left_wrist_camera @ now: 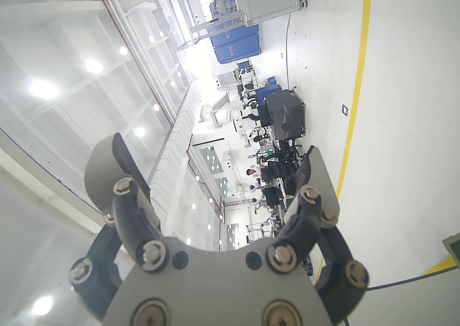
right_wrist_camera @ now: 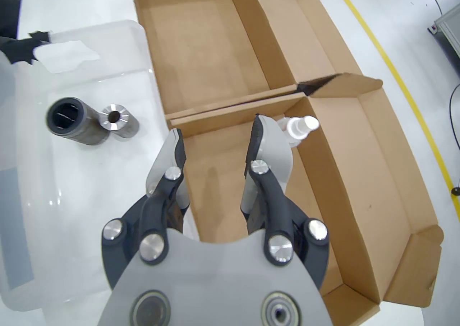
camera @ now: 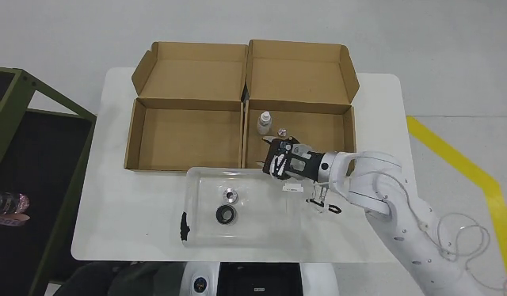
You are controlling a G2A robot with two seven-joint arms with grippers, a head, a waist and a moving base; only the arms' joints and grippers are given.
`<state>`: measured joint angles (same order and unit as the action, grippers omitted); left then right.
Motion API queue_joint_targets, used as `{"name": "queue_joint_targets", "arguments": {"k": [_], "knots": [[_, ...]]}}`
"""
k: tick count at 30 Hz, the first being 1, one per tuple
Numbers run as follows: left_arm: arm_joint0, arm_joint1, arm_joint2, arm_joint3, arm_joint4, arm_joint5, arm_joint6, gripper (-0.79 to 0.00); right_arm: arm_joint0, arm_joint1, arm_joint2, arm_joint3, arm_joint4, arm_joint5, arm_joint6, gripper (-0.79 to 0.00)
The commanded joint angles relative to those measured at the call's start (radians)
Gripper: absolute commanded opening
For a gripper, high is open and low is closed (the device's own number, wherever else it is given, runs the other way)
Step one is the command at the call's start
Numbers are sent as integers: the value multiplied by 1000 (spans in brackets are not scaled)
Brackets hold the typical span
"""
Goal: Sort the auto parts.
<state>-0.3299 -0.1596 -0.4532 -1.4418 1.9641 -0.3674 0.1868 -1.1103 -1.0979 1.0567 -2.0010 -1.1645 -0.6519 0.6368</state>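
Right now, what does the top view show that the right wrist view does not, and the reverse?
Top view alone: the white arm behind the right gripper, and the table at its right edge. Right wrist view alone: the side walls of the dark sleeve and the silver collet, both upright. Shared: left box, right box, white bottle, clear tray, that gripper, open.

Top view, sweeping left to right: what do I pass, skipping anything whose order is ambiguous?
Green rack → dark cylindrical part → white bottle → yellow floor line. The silver part and the right end effector are left out because they overlap their neighbours.
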Motion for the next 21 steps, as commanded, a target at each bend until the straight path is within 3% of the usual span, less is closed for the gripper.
{"name": "queue_joint_targets", "arguments": {"k": [1,10,21], "knots": [[0,0,0,0,0,0,0,0,-22,1,-11,-34,-4,-11,-23,-440],[0,0,0,0,0,0,0,0,-60,-3,-106,-83,-77,-44,-67,-446],[0,0,0,0,0,0,0,0,-40,-20,-218,-7,-183,-30,-57,-462]]}}
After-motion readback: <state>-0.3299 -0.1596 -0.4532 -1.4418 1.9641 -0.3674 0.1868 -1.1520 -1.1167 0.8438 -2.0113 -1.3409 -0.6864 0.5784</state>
